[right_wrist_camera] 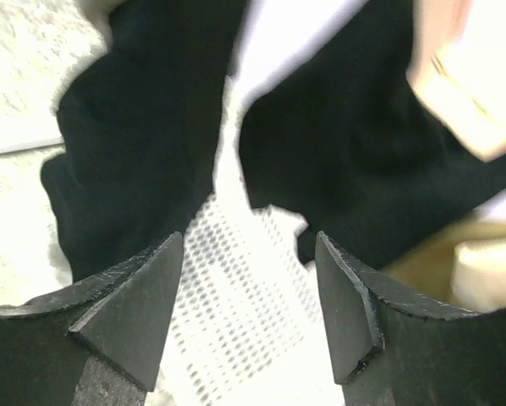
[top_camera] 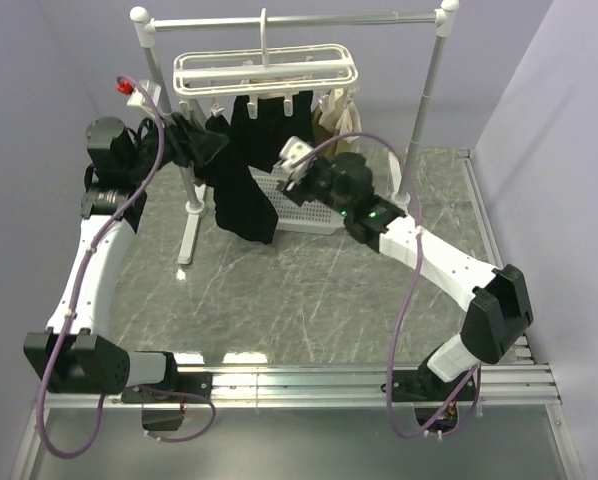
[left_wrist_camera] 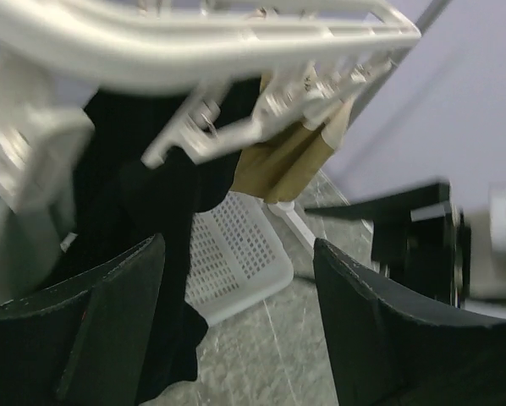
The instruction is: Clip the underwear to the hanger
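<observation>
The white hanger (top_camera: 264, 70) hangs by its hook from the rail, with its pegs (left_wrist_camera: 204, 127) dangling below. The black underwear (top_camera: 247, 175) hangs from the pegs, its lower end drooping to the basket. My left gripper (left_wrist_camera: 240, 283) is open and empty beside the underwear (left_wrist_camera: 143, 186), at the hanger's left end (top_camera: 199, 142). My right gripper (right_wrist_camera: 249, 254) is also open, just below and in front of the two black legs (right_wrist_camera: 143, 127), with nothing between its fingers. In the top view it sits right of the cloth (top_camera: 291, 160).
A tan garment (top_camera: 339, 115) hangs at the hanger's right end. The white perforated basket (top_camera: 304, 205) lies on the table under the clothes. The grey rail stand (top_camera: 424, 110) has posts on both sides and a white foot (top_camera: 189, 225).
</observation>
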